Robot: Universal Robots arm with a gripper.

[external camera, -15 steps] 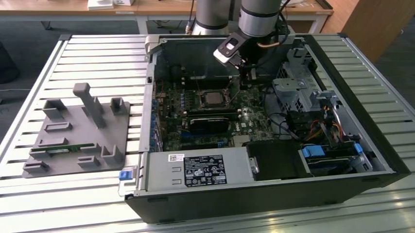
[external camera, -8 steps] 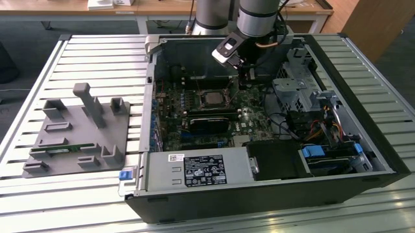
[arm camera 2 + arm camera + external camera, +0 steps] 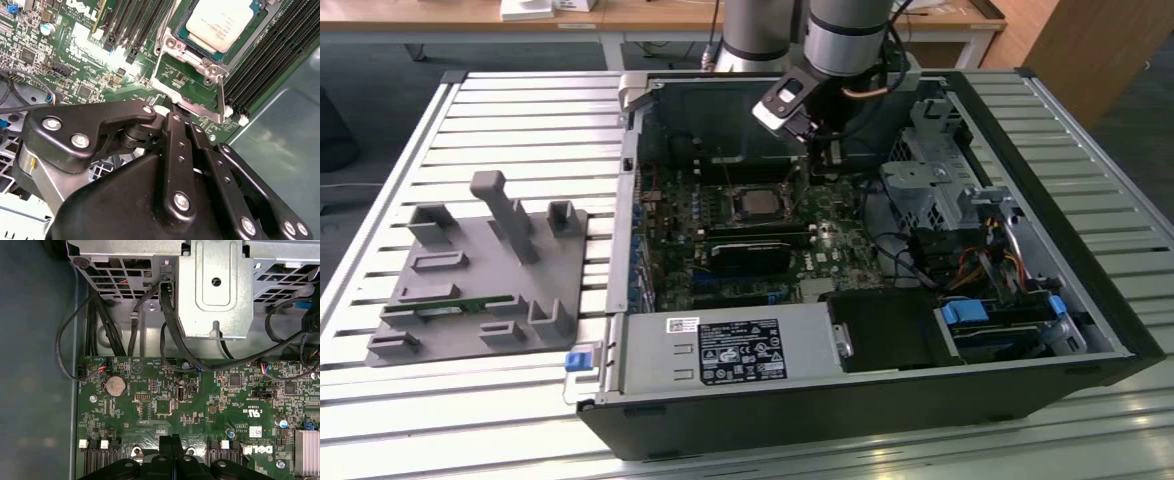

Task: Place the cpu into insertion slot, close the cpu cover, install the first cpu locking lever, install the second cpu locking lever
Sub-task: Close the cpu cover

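Bright, even light falls on the white slatted metal surface point(image 3: 520, 110), with pale glare along its near slats. The inside of the open black computer case point(image 3: 854, 415) lies in dim shadow. In the second wrist view a white patch of glare washes out part of the green circuit board point(image 3: 115, 57), and the black end effector point(image 3: 165, 109) sits dark in front of it.
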